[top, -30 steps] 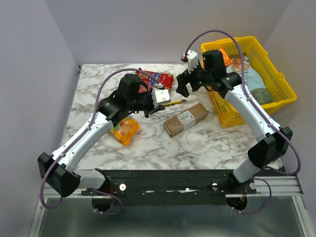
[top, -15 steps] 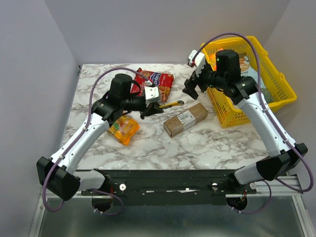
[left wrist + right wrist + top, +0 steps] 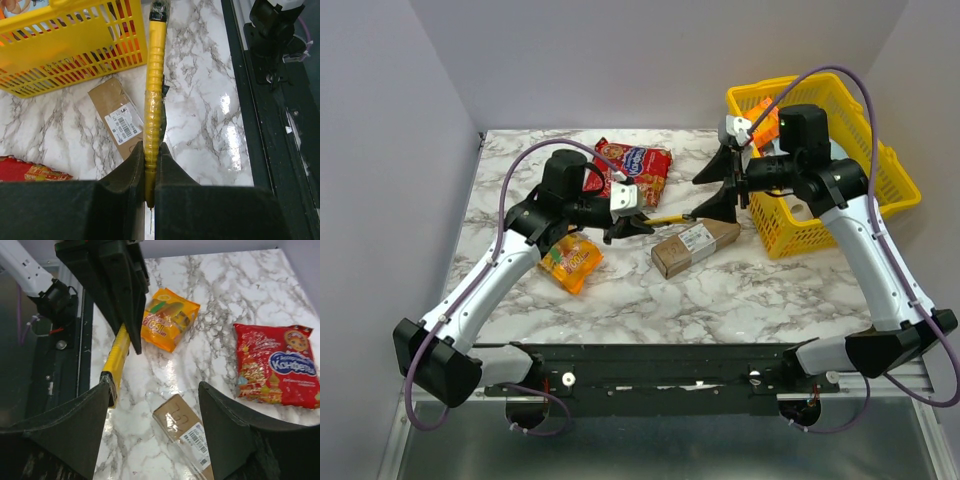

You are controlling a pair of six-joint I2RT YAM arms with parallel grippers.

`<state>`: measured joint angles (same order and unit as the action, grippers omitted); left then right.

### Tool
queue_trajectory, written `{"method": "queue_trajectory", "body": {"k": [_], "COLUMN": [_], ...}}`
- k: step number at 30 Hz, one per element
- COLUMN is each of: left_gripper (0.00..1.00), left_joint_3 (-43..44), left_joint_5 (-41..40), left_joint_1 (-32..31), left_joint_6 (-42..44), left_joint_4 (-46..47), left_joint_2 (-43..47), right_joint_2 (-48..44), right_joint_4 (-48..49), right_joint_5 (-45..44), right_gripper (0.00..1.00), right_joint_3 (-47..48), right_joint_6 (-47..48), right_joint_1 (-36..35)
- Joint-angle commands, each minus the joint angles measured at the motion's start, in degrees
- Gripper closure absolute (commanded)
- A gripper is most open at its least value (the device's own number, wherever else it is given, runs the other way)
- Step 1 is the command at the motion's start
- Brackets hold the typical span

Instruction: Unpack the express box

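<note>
Overhead; close wrist views, seemingly opposed; box [image 3: 695, 245] shared.

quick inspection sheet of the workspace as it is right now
surface: marble table, some glare
job's things: box lying flat, label up, looks shut
clutter: red bag at the back; orange bag left of the box; yellow basket at the right with bags inside
grippers: left gripper shut on a yellow tool; right gripper open above the box
cables: purple loops arch over both arms
surroundings: grey walls; black rail at the near edge
</note>
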<state>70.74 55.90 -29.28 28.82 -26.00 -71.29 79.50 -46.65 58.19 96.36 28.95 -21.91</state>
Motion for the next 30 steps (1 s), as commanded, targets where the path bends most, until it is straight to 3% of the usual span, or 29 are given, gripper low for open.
{"method": "queue_trajectory", "body": {"k": [1,9,15,18,19,21,22,25,30], "left_gripper": [1.00,1.00,1.00,1.00,1.00,0.85,0.77,0.68,0.65], "left_joint_3": [-0.9,-2.7,-3.2,-3.9,-4.3,-4.6,-4.6,-3.6,-3.2], "left_joint_5": [3.0,3.6,3.2,3.3,2.7,0.4,-1.7,-6.0,-10.0], "left_joint_1": [0.4,0.4,0.4,0.5,0.5,0.4,0.4,-0.4,-0.7], "left_joint_6": [-2.2,-9.2,-10.4,-11.7,-12.2,-13.1,-12.3,-9.5,-8.8], "left_joint_4": [3.1,9.8,11.2,12.3,12.7,13.1,12.6,8.5,7.2], "left_joint_2": [-1.0,-1.3,-1.0,-1.0,-0.8,-0.5,-0.3,-0.1,-0.1], "right_joint_2": [-0.2,1.5,1.0,0.3,0.2,0.3,0.2,0.6,3.0], "right_joint_4": [-6.2,-6.3,-2.0,0.9,1.3,0.1,-1.4,-7.5,-14.3], "right_joint_5": [4.9,4.9,0.2,-1.4,-2.5,-3.8,-6.1,-11.4,-13.3], "right_gripper": [0.21,0.26,0.45,0.61,0.76,0.98,1.00,1.00,1.00], "right_joint_3": [-1.7,-1.3,-4.0,-5.4,-5.3,-3.9,-3.4,0.2,5.9], "right_joint_6": [4.0,4.4,0.9,-1.5,-1.8,-0.1,1.0,8.1,11.0], "right_joint_1": [-2.1,-4.5,-5.2,-5.6,-5.7,-5.8,-5.7,-5.9,-5.9]}}
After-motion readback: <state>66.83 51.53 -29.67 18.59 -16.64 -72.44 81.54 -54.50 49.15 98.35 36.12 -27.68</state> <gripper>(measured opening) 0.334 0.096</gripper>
